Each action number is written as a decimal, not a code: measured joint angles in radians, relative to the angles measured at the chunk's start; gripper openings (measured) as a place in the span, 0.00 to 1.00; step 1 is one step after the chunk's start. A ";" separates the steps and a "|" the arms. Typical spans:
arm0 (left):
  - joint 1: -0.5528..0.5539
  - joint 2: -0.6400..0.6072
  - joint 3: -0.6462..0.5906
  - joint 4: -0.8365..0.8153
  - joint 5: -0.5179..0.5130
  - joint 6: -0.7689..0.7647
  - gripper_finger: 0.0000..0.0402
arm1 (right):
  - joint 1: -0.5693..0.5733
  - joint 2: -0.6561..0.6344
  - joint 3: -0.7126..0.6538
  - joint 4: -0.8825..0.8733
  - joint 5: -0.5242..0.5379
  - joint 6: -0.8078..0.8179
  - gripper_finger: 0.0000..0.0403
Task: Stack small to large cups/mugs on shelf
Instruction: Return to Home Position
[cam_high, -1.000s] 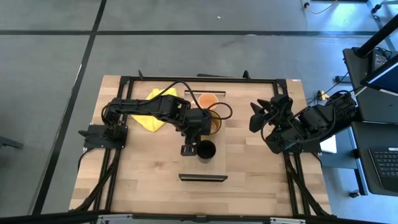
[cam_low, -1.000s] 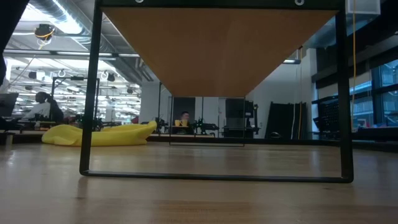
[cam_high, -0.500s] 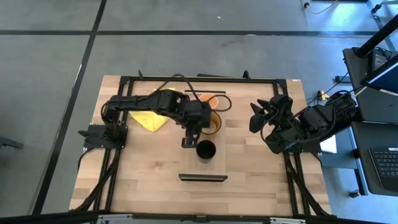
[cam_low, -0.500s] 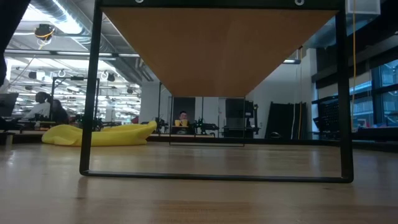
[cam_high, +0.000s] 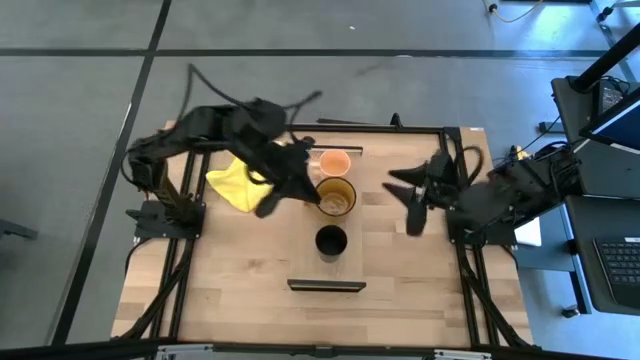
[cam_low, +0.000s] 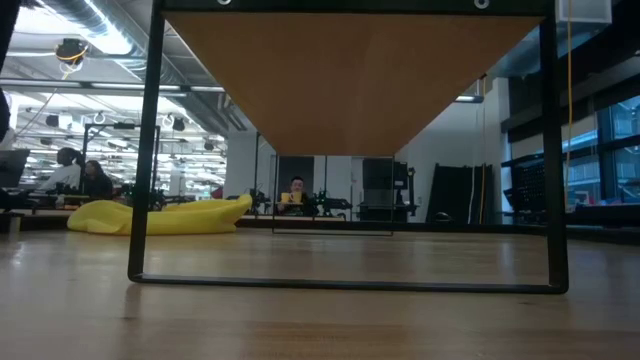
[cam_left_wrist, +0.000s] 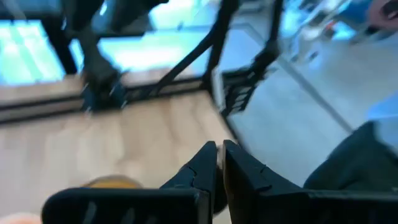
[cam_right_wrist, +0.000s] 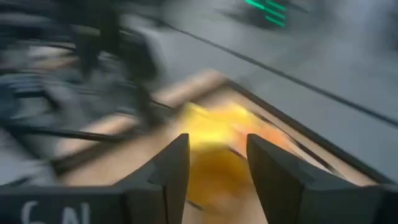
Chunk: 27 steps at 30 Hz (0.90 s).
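The shelf (cam_high: 345, 265) is a light-wood board with dark end brackets in the middle of the table; the low view shows its underside (cam_low: 350, 80). Three vessels stand on it in a row. The peach mug (cam_high: 334, 162) is farthest, the amber mug (cam_high: 336, 197) is in the middle, and the black cup (cam_high: 331, 240) is nearest. My left gripper (cam_high: 267, 206) is raised to the left of the amber mug, shut and empty (cam_left_wrist: 219, 163). My right gripper (cam_high: 405, 200) is open and empty (cam_right_wrist: 217, 163), to the right of the shelf.
A yellow cloth (cam_high: 232, 182) lies on the table left of the shelf, under my left arm; it also shows in the low view (cam_low: 160, 215). A black frame (cam_high: 440, 130) runs round the table. People sit in the room beyond the table (cam_low: 75, 175).
My left gripper has drawn away from the black cup, going up. My right gripper has swung toward the table's left, nearer the shelf. The three vessels have stayed where they were.
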<state>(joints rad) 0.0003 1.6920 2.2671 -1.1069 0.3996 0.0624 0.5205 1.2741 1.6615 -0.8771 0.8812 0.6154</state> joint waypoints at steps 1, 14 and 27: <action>0.002 -0.015 -0.005 0.018 0.028 0.000 0.05 | 0.000 -0.003 0.000 0.117 -0.053 -0.116 0.40; 0.013 -0.513 -0.802 0.675 0.034 -0.191 0.05 | -0.092 -0.042 0.001 0.373 -0.392 -0.482 0.40; 0.080 -1.106 -1.557 1.269 -0.159 -0.450 0.05 | -0.440 -0.188 -0.232 0.449 -0.640 -0.408 0.40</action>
<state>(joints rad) 0.0803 0.5864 0.7099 0.1616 0.2410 -0.3871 0.0808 1.0859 1.4295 -0.4281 0.2407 0.2072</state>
